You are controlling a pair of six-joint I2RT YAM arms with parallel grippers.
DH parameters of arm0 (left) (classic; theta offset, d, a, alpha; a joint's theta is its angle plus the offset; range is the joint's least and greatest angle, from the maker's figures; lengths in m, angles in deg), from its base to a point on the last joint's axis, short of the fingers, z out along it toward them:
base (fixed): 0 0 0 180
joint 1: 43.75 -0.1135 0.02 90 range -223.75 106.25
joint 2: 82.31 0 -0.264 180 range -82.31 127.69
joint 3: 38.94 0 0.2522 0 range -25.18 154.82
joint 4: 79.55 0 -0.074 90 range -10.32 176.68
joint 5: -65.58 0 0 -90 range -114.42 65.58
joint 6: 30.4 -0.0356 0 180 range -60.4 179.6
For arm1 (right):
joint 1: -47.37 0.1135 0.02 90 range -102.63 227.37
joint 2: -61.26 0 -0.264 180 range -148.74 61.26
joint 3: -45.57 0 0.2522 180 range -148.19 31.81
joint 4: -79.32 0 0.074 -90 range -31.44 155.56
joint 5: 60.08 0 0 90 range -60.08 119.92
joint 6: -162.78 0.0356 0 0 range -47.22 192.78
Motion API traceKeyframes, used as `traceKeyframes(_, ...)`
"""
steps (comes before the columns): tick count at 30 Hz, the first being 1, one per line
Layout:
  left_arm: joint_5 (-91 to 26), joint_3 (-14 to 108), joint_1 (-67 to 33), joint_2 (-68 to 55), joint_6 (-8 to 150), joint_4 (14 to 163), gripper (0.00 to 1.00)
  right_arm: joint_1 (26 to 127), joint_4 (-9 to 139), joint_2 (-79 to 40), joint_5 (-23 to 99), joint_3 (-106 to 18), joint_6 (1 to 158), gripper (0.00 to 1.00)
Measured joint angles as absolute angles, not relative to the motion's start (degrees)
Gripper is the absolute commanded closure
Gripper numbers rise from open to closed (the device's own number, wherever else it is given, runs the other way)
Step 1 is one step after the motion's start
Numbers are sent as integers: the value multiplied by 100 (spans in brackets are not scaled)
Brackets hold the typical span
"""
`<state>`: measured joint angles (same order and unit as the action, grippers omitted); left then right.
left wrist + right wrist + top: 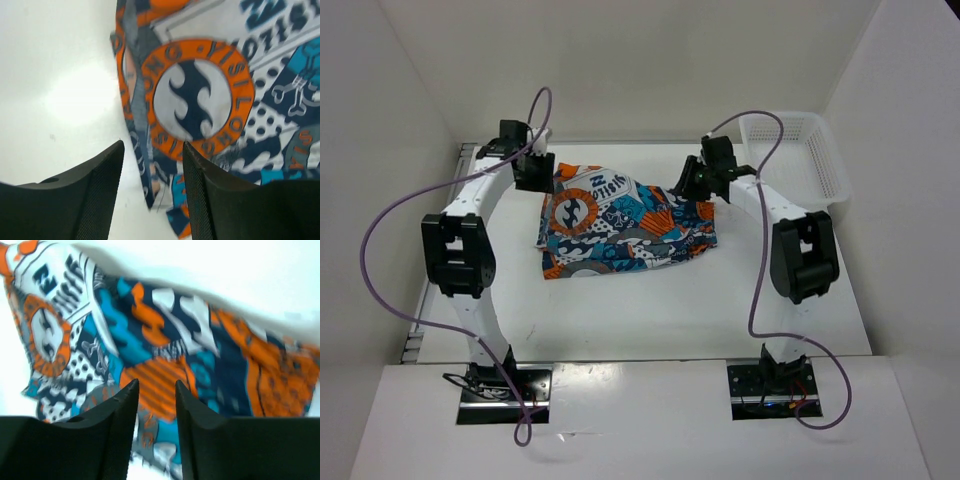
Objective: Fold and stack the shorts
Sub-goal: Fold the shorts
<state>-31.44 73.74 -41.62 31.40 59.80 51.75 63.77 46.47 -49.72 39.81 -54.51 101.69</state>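
1. White walls (620, 60) box in a pale bench (650, 310); all the work sits on its far half.
2. Starting at the left gripper (152, 145): its fingers stand apart with nothing between them; one finger hangs over bare bench and the other over the left edge of the shorts (200, 95); from above, it sits at the cloth's far left corner.
3. Across at the right gripper (156, 385), the jaws show a narrower gap; no cloth looks pinched, though that wrist view is blurred; it hovers over the far right end of the cloth.
4. Between the two, the shorts lie flat on the bench, midway between its left and right edges, nearer the far edge and well apart from the near one.
5. Done, as I judge it: the cloth makes a compact, roughly rectangular packet; layered edges show along its left side, so at least one fold seems to be in; neither claw has hold of it.
6. Left, as I judge it: the near and right edges look rumpled and uneven, so a tidying or a further fold may be wanted; only one pair is visible, so no stack shows.
7. Furthest out, a white mesh basket (825, 150) stands at the bench's far right corner, apart from the cloth.
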Motion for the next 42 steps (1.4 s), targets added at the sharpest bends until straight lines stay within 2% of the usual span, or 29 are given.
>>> traceKeyframes(8, -3299, 5885, -4256, 2823, 5980, 4587, 45, 5977, 4603, -3868, 4232, -3867, 10186, 53)
traceKeyframes(10, -3376, 5676, -4230, 2823, 5980, 4401, 45, 5886, 4522, -3772, 4188, -3556, 10189, 49)
traceKeyframes(15, -3514, 5606, -4208, 2819, 5980, 4399, 45, 5827, 4430, -3398, 4061, -3154, 10210, 44)
traceKeyframes(22, -3520, 5501, -4208, 2821, 5980, 4455, 52, 5643, 4487, -3016, 3989, -3010, 10307, 33)
traceKeyframes(24, -3518, 5496, -4208, 2821, 5983, 4482, 57, 5578, 4503, -3058, 4042, -2929, 10326, 32)
traceKeyframes(25, -3509, 5490, -4208, 2821, 5985, 4488, 68, 5553, 4509, -3099, 4099, -2887, 10337, 32)
traceKeyframes(28, -3474, 5455, -4208, 2827, 5987, 4488, 84, 5459, 4514, -3318, 4273, -2815, 10346, 32)
traceKeyframes(30, -3474, 5453, -4208, 2834, 5989, 4488, 94, 5444, 4516, -3479, 4387, -2811, 10361, 38)
traceKeyframes(32, -3501, 5453, -4208, 2834, 5985, 4490, 97, 5433, 4540, -3567, 4488, -2811, 10368, 50)
traceKeyframes(33, -3520, 5453, -4208, 2834, 5983, 4490, 97, 5433, 4559, -3591, 4564, -2811, 10377, 66)
traceKeyframes(35, -3562, 5453, -4208, 2834, 5978, 4493, 100, 5400, 4603, -3628, 4741, -2811, 10381, 83)
traceKeyframes(36, -3577, 5453, -4208, 2834, 5980, 4493, 100, 5383, 4632, -3645, 4829, -2811, 10394, 94)
traceKeyframes(38, -3588, 5453, -4208, 2812, 5983, 4519, 100, 5309, 4645, -3687, 4964, -2811, 10414, 100)
traceKeyframes(42, -3533, 5490, -4208, 2556, 5985, 4560, 100, 5121, 4645, -3683, 5124, -2813, 10427, 100)
